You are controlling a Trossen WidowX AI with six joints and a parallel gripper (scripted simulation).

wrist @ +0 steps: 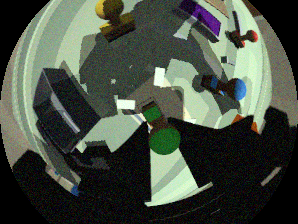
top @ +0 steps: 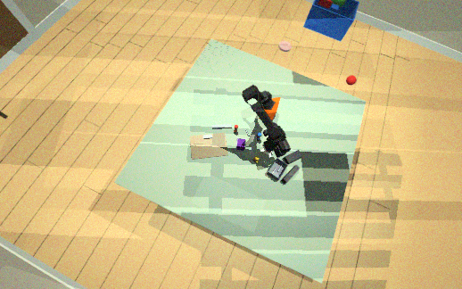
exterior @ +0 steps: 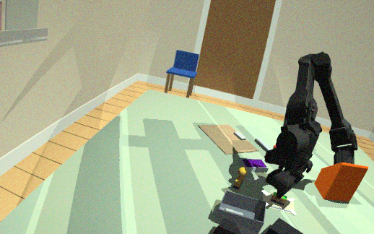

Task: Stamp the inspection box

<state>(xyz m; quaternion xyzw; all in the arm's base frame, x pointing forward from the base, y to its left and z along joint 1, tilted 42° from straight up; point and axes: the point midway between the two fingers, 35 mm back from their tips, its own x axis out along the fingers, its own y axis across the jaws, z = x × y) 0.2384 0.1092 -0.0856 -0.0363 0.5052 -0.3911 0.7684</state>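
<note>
My gripper (exterior: 279, 196) (wrist: 157, 123) is shut on the green stamp (exterior: 279, 200) (wrist: 165, 141), which stands upright over the card (wrist: 171, 96). The views do not show clearly whether its base touches the card. White pieces lie at the card's edges. The inspection box is mostly hidden under the stamp; any print and the stamp's lettering cannot be read. The purple ink pad (top: 241, 144) (exterior: 255, 163) (wrist: 201, 18) lies away from the gripper, past the card.
A yellow stamp (top: 257, 160) (exterior: 242, 172) (wrist: 110, 10), a blue stamp (top: 259, 135) (wrist: 236, 89) and a red stamp (top: 235, 127) (wrist: 245, 38) stand around the card. A dark open box (top: 276, 169) (wrist: 46, 95) is close beside it. An orange block (exterior: 341, 182) and a cardboard sheet (top: 208, 151) (exterior: 216, 135) lie farther off.
</note>
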